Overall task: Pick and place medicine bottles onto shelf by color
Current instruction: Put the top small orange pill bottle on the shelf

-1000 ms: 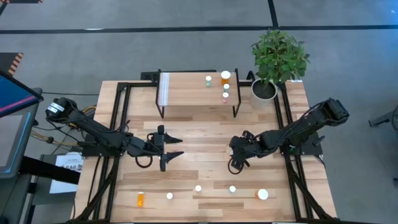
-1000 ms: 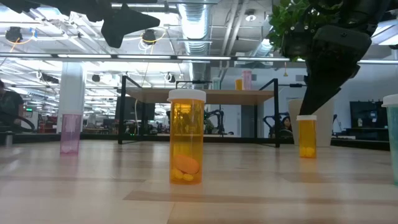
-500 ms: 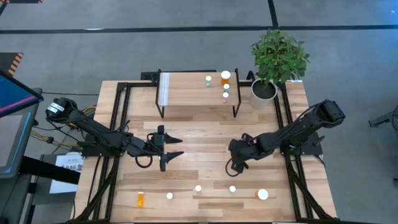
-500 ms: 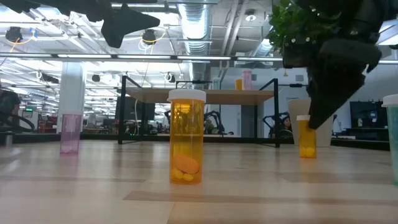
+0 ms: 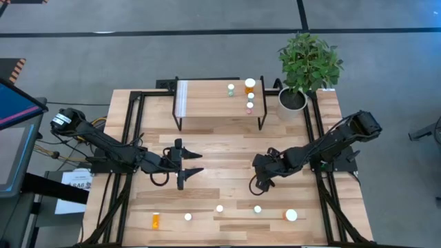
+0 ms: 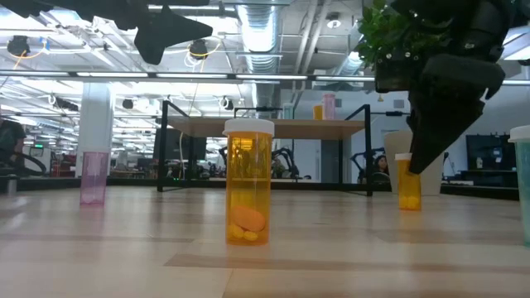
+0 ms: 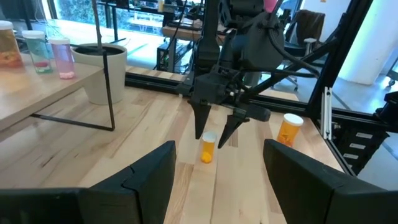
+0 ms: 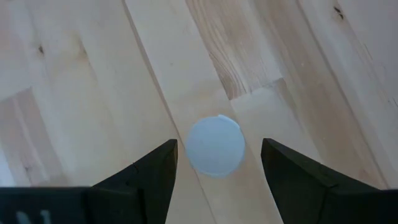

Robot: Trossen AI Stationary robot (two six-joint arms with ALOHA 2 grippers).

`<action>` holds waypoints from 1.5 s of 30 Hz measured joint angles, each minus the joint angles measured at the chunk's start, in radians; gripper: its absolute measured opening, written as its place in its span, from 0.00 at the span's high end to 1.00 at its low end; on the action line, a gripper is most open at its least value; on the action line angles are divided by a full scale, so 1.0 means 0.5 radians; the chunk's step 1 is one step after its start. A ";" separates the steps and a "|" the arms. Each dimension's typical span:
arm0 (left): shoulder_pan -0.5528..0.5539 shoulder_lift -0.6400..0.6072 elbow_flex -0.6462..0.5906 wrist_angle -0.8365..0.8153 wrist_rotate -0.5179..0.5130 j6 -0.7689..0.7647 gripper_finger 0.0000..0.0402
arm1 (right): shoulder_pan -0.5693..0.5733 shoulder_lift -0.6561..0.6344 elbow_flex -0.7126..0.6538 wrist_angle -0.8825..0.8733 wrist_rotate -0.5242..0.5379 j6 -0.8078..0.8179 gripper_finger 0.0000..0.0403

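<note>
My right gripper (image 5: 260, 184) (image 8: 217, 148) is open and slants down over a small orange medicine bottle (image 5: 258, 209) (image 6: 408, 180) (image 7: 208, 148). The bottle's white cap (image 8: 216, 145) shows between the fingertips, below them, and I see no touch. Other medicine bottles stand near the table's front edge: a white-capped one (image 5: 187, 217), an orange one (image 5: 220, 208) (image 6: 248, 182) and a larger one (image 5: 291, 215). One orange bottle (image 5: 156, 220) lies on its side. Several bottles (image 5: 249, 96) stand on the shelf's (image 5: 213, 100) right end. My left gripper (image 5: 198, 162) hovers open at mid-table.
A potted plant in a white pot (image 5: 293, 100) stands right of the shelf at the far right corner. Black frame rails (image 5: 127, 138) run along both table sides. Bare wood (image 5: 220, 138) lies between the shelf and the grippers.
My right gripper has sunk a little and shifted toward the table's near edge, tipping further down over the small orange bottle. It has then held still. The bottles have kept their places.
</note>
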 joint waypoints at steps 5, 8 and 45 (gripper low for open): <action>0.000 0.000 0.000 0.000 0.000 0.000 0.43 | 0.000 -0.002 0.000 0.004 0.000 0.000 0.37; 0.001 0.000 0.000 0.000 0.000 -0.001 0.43 | 0.000 -0.002 0.000 0.004 0.000 0.000 0.37; 0.001 0.000 0.000 0.000 0.000 -0.012 0.43 | -0.039 -0.002 0.140 -0.198 -0.018 -0.052 0.54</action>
